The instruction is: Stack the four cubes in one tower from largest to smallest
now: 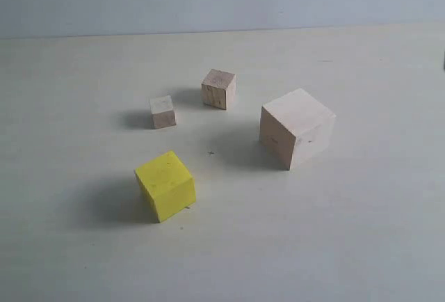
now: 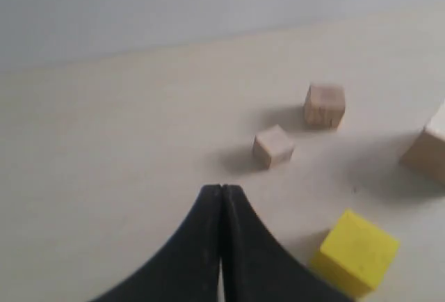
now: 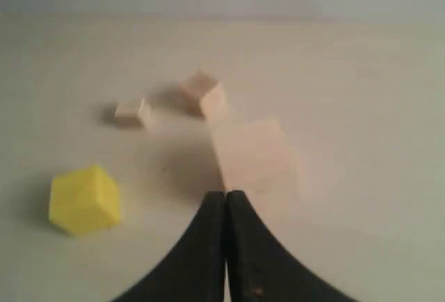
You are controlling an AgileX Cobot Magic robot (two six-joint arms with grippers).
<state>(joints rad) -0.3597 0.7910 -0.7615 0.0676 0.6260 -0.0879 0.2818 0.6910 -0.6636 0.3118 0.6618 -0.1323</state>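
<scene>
My left gripper (image 2: 221, 192) is clenched, its two black fingers pressed flat together with nothing between them. My right gripper (image 3: 226, 196) is clenched and empty in the same way. Neither one shows in the exterior view.

The four cubes all stand apart on the pale desk (image 1: 361, 246), and none is on another. The large pale bare-wood cube (image 1: 297, 128) is at the right of the exterior view. The bright yellow medium cube (image 1: 165, 185) is at the front left. The small bare-wood cube (image 1: 219, 88) is at the back, and the smallest bare-wood cube (image 1: 163, 112) is near it, to its left.

I see several risks from here. The two little cubes differ only slightly in size, so I could take them in the wrong order. They are also near each other, so open fingers that come down on one could push the other. The yellow cube is turned at an angle to the large one. If I close on its edges instead of its flat faces, I think it will twist or slip out. A cube put down off-centre or dropped from too high could slide off, and the top of the tower will forgive the least.

I can read no brand, label or writing. There are only small dark specks on some faces and a tiny dark mark (image 1: 211, 152) on the desk.
</scene>
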